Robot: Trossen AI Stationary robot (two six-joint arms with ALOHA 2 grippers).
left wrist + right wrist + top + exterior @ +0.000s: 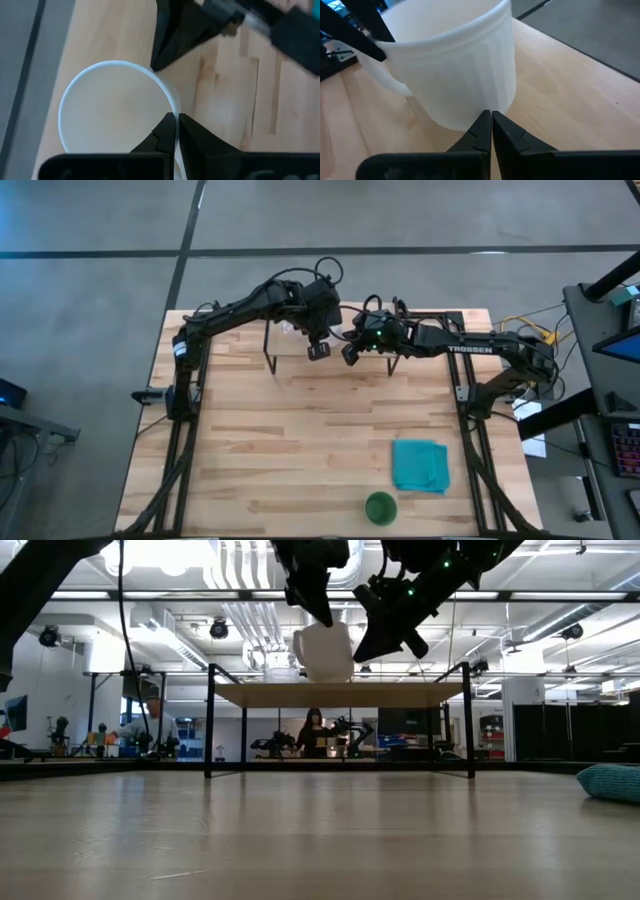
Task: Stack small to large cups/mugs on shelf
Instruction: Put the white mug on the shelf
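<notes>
The white mug [322, 652] stands with its base on the shelf [400, 693], a light-wood board on thin black legs at the table's far edge. My left gripper [176, 125] is above the mug and shut on its rim. My right gripper [490, 120] is shut, with its tips at the mug's side wall on the table's right side. The green cup [380, 507] stands on the tabletop near the table's near edge, far from both grippers. In the high view both arms cover the mug. The clear glass cup does not show plainly. My left gripper pinches the mug's rim [172, 106] between its two fingers, one inside the mug and one outside. It comes from above, pointing down. The mug is upright with its base on the shelf. My right gripper has its shut fingertips [482, 122] against the mug's outer wall [480, 95], low on it. It slants down from the table's right.
A folded teal cloth [420, 465] lies on the tabletop right of centre, just beyond the green cup. The wide wooden tabletop [280, 450] lies between the shelf and the near edge. Beyond the table a person [315, 730] shows in the room.
</notes>
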